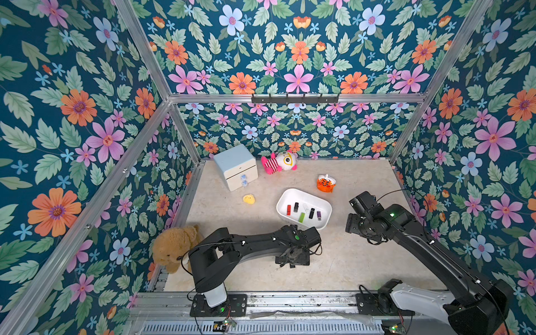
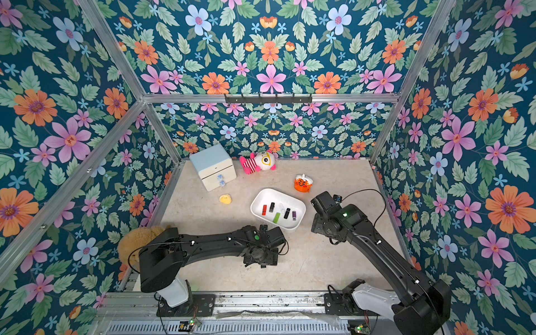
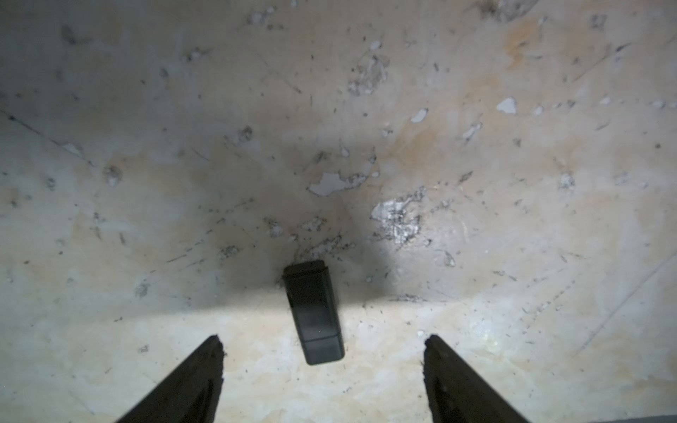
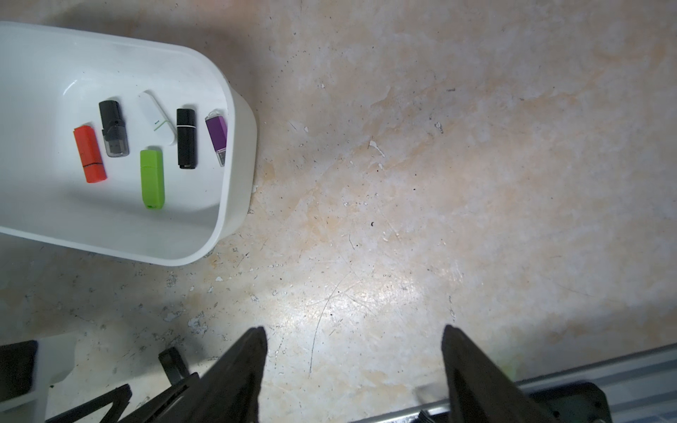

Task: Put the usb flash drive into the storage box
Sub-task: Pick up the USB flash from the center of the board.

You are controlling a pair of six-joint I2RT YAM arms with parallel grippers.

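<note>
Lower centre-right in a top view, the storage box [image 1: 293, 195] already holds six drives; one black usb flash drive [image 3: 314, 311] lies on the table [image 3: 513, 256] between the left gripper's [image 3: 323, 338] wide fingers, ungrasped; the right gripper [image 4: 354, 329] gapes empty.

Between the black, matt fingers of the left end effector [image 3: 323, 338] we see a flash drive [image 3: 313, 311] of dark plastic with a dull, satin skin. The desk [image 3: 513, 219] beneath it looks like pale, stone-patterned laminate, scratched and chipped in white flecks, yet shiny where light strikes. Near the right end effector [image 4: 353, 329], the storage box [image 4: 238, 154] is smooth white plastic with glossy walls. Well apart from the left end effector, a brown bear [image 1: 174, 246] shows shaggy plush cloth, and the frame rails [image 1: 203, 98] read as brushed metal.
</note>
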